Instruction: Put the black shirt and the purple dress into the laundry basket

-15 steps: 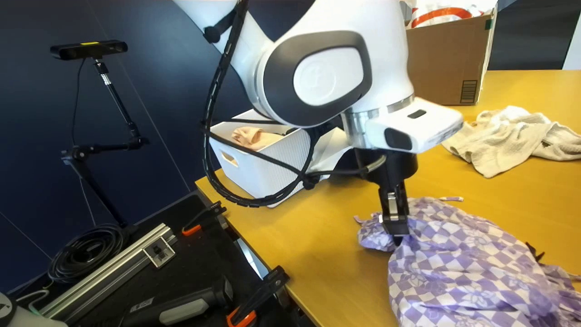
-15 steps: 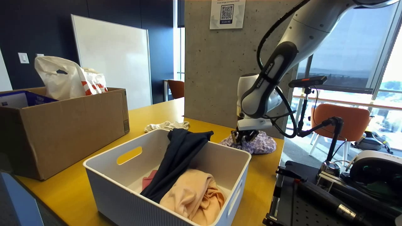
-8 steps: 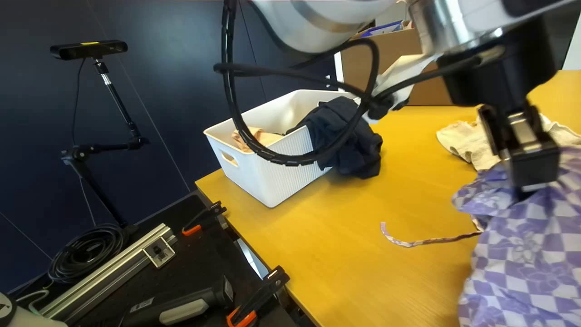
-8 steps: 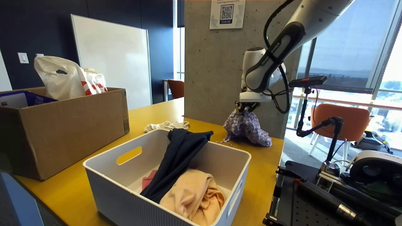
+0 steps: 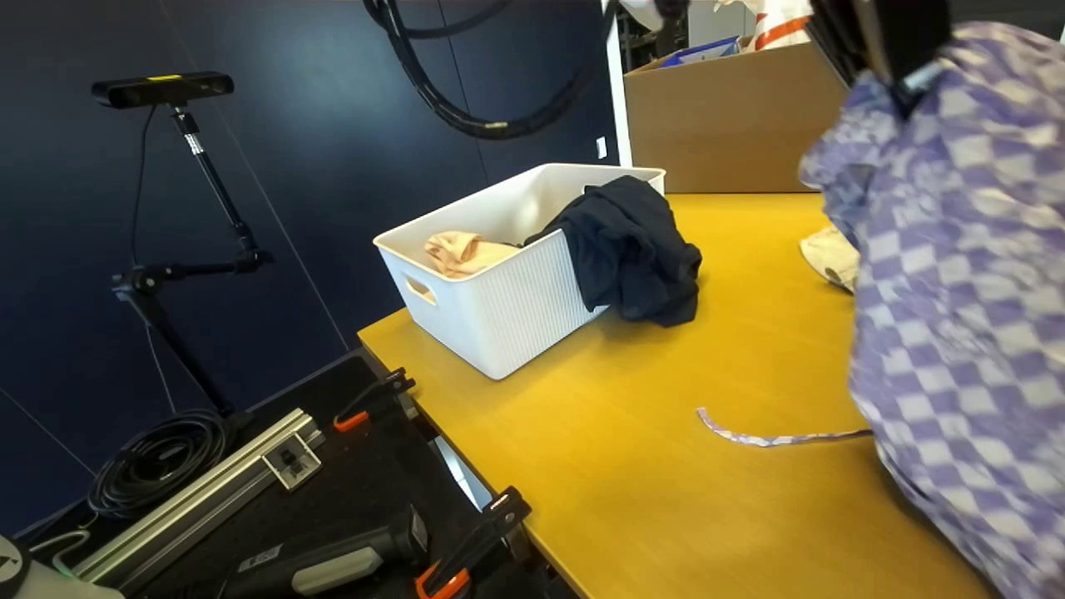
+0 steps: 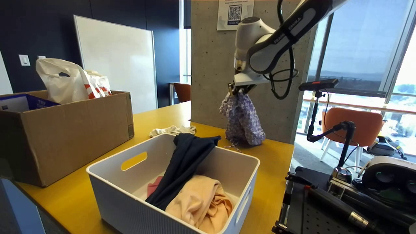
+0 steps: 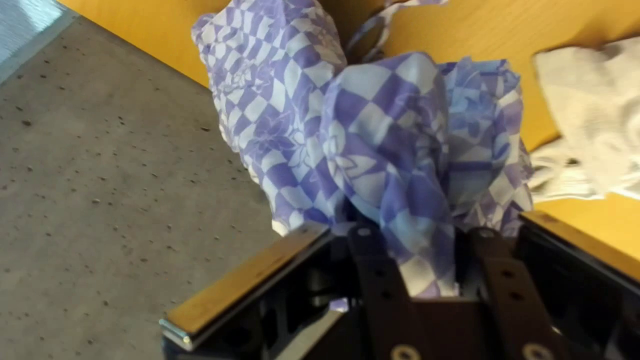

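The jaws of my gripper are pinching a bunch of the purple dress; the wrist view shows me the fabric squeezed between the two fingers. The dress hangs below them, outside the laundry basket, and its thin strap lies upon the table. Whether the hem touches there too, I cannot tell.

The black shirt is laid over the basket's rim. In an exterior view I see its outer part hanging along the ribbed wall. The inner part, beside the peach cloth, I see in an exterior view where also a pink cloth shows; this pink piece I find only there. The cream cloth shows plainly in the wrist view, though cut by its edge; in an exterior view only a corner comes out from behind the dress.

On the arm I read "FRAN" and "EMIKA". The poster carries a QR code with "SCAN ME" under it; its upper line is too small. The letters on the blue box I cannot read surely.
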`<action>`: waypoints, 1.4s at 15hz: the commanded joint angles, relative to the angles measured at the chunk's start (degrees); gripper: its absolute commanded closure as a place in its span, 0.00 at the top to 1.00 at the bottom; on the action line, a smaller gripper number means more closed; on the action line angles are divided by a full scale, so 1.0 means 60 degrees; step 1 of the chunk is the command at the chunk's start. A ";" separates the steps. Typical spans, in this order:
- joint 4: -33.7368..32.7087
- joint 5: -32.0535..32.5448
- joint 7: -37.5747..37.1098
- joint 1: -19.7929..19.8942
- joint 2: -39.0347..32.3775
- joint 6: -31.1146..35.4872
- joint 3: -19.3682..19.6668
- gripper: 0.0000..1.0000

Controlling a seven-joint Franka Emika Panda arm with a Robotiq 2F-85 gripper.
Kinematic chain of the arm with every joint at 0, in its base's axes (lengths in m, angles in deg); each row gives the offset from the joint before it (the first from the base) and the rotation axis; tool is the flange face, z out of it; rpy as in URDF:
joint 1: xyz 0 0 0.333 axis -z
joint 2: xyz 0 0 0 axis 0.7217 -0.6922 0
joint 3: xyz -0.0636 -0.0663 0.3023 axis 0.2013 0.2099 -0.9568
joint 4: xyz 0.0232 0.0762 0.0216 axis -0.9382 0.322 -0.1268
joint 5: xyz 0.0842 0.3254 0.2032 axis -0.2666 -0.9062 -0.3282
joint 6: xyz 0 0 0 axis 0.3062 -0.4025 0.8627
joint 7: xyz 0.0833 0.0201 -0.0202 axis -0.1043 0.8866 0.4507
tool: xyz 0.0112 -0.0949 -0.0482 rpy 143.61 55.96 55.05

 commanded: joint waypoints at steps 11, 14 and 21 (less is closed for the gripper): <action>0.1408 -0.3586 0.4632 0.0084 0.4992 -0.1742 -0.5528 0.46; 0.1155 -0.5429 0.6688 -0.0570 0.5335 -0.2117 -0.5098 0.69; 0.0479 -0.8904 1.0994 -0.0056 0.5007 -0.5194 -0.4257 1.00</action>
